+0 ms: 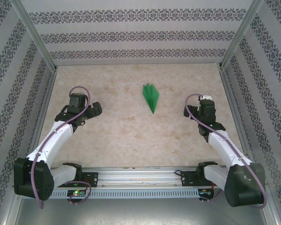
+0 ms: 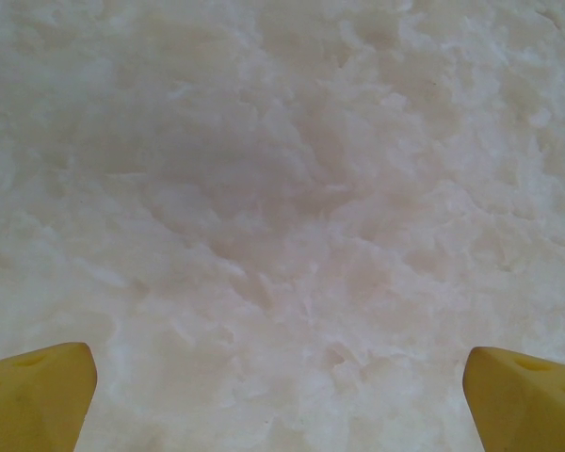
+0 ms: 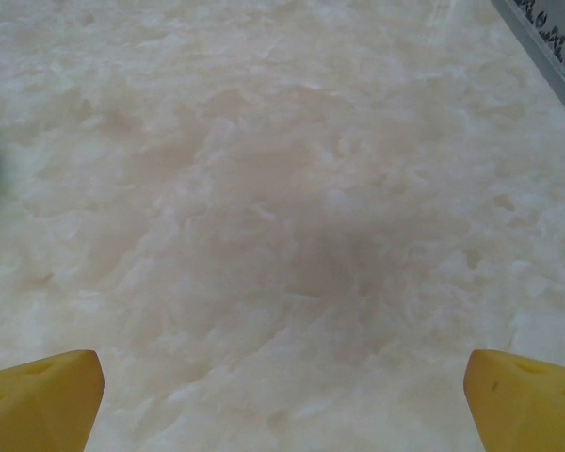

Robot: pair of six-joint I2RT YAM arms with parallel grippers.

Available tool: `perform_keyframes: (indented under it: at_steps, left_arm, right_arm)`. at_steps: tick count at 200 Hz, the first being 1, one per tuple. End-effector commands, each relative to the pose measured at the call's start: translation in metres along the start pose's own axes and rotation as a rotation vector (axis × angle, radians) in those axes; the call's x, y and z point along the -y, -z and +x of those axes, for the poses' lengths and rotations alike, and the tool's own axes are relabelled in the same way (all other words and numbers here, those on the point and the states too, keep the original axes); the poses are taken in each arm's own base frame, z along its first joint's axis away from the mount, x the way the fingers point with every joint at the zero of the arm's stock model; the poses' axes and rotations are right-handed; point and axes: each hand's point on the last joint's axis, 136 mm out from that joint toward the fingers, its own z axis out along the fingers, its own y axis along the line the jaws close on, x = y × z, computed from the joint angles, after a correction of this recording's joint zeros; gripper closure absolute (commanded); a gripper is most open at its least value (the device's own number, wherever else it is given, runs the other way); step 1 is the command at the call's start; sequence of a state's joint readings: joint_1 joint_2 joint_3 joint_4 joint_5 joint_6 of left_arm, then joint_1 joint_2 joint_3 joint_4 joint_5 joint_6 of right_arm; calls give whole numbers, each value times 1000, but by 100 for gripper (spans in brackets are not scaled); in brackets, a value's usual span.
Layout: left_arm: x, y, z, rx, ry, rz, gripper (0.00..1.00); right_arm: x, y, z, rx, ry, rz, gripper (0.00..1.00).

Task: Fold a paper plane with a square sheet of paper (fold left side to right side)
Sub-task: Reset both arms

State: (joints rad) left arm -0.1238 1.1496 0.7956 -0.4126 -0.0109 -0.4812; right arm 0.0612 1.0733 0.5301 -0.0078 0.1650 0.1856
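Slim bright green dart-shaped paper plane lies flat on the pale marbled table, far-centre, well apart from both arms. Left gripper and right gripper are spread wide, holding nothing. You'd likely find it featherlight, floppy and easily crushed, so pinch the layered centre fold gently.

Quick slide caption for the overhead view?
Green paper plane lies on the table between the open left gripper and open right gripper.

Wht/blk arms, purple cables, yellow pincer tips
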Motion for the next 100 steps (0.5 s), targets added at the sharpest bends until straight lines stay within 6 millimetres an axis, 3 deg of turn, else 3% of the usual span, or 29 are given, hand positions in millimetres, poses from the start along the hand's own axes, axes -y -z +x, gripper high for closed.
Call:
perform_keyframes:
  at_steps: [1,48,100]
  left_arm:
    - [-8,5,-9,10,4,-39,0]
    - [-13,4,-8,-1,3,-65,0]
    - [-22,3,-5,-7,-5,-102,0]
  right_arm:
    - [11,-11,-22,133,17,35,2]
    - [7,-38,-16,185,-13,-44,2]
    - [-16,-48,-34,311,66,-163,2]
